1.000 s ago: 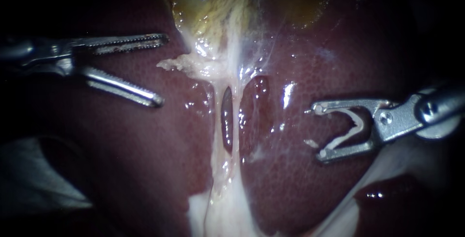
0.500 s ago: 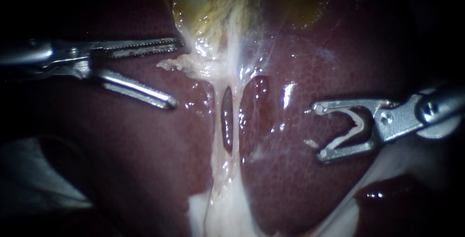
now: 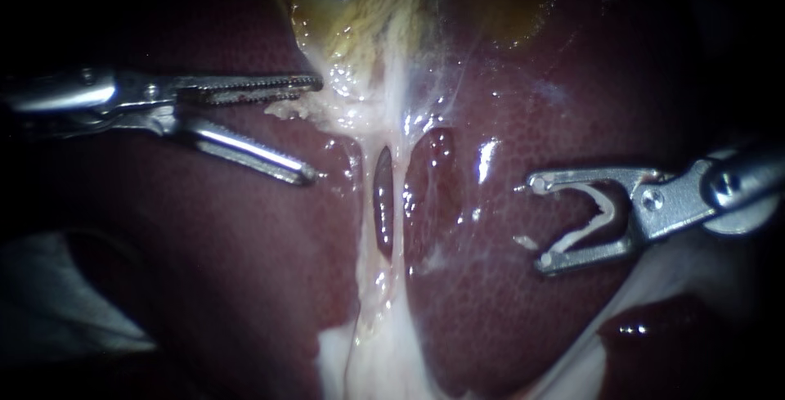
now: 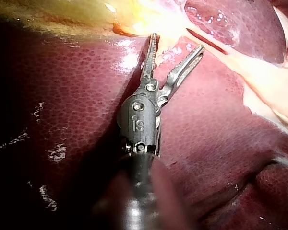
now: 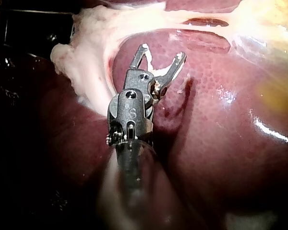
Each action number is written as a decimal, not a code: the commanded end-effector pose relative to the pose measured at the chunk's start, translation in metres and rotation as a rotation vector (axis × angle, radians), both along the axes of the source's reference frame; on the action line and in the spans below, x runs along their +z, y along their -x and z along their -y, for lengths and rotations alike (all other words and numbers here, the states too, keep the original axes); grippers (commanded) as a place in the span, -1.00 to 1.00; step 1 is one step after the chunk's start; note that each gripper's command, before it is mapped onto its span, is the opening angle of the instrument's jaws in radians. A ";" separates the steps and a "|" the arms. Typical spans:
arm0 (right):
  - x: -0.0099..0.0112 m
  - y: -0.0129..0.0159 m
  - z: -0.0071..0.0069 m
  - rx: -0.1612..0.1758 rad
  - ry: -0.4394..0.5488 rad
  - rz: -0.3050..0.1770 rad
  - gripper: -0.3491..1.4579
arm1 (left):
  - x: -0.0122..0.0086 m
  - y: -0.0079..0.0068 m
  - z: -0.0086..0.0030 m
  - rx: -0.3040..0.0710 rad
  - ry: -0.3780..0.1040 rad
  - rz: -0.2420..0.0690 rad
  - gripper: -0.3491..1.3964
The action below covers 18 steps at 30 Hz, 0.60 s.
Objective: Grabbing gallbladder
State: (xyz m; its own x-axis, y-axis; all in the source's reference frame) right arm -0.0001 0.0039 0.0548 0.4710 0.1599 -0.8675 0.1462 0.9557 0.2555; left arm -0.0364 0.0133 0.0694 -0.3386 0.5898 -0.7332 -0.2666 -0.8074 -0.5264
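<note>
The yellowish gallbladder [image 3: 360, 7] lies at the top middle of the endoscope view, narrowing into pale whitish tissue [image 3: 352, 110] that runs down over the dark red liver [image 3: 507, 302]. My left instrument [image 3: 315, 128] comes in from the left with its toothed jaws open. Its upper jaw reaches the pale flap at the gallbladder's lower edge and its lower jaw lies over the liver. In the left wrist view the left instrument [image 4: 177, 43] shows the same gap, tips at the pale tissue [image 4: 170, 28]. My right instrument [image 3: 536, 224] hovers open over the liver at the right, with a white V-shaped clip held between its jaws.
Two thin pale strands [image 3: 396, 204] run down from the gallbladder with a dark slit between them. White tissue [image 3: 360, 359] spreads at the bottom middle. In the right wrist view the right instrument [image 5: 161, 53] stands beside a lump of white tissue [image 5: 86, 52].
My left instrument has advanced to the right, its open jaws now reaching the pale flap below the gallbladder. The right instrument has not moved.
</note>
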 end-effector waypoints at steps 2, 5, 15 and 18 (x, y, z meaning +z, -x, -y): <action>0.0000 0.0000 0.0000 0.000 0.000 0.000 -0.06 | 0.0004 0.0000 0.0001 -0.001 -0.003 -0.004 0.00; 0.0000 0.0000 0.0000 -0.002 -0.002 -0.002 -0.06 | 0.0006 -0.0001 0.0000 -0.003 -0.008 -0.004 -0.06; 0.0000 0.0000 0.0000 -0.002 -0.002 -0.001 -0.06 | 0.0004 -0.0001 0.0000 -0.018 -0.041 -0.004 -0.40; 0.0000 0.0000 0.0000 -0.002 -0.002 -0.001 -0.06 | 0.0000 -0.0002 -0.0002 -0.025 -0.060 -0.003 -0.48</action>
State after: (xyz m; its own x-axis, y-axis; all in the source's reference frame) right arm -0.0001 0.0039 0.0548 0.4700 0.1602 -0.8680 0.1484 0.9550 0.2566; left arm -0.0362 0.0136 0.0694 -0.3245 0.6431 -0.6936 -0.2880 -0.7657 -0.5752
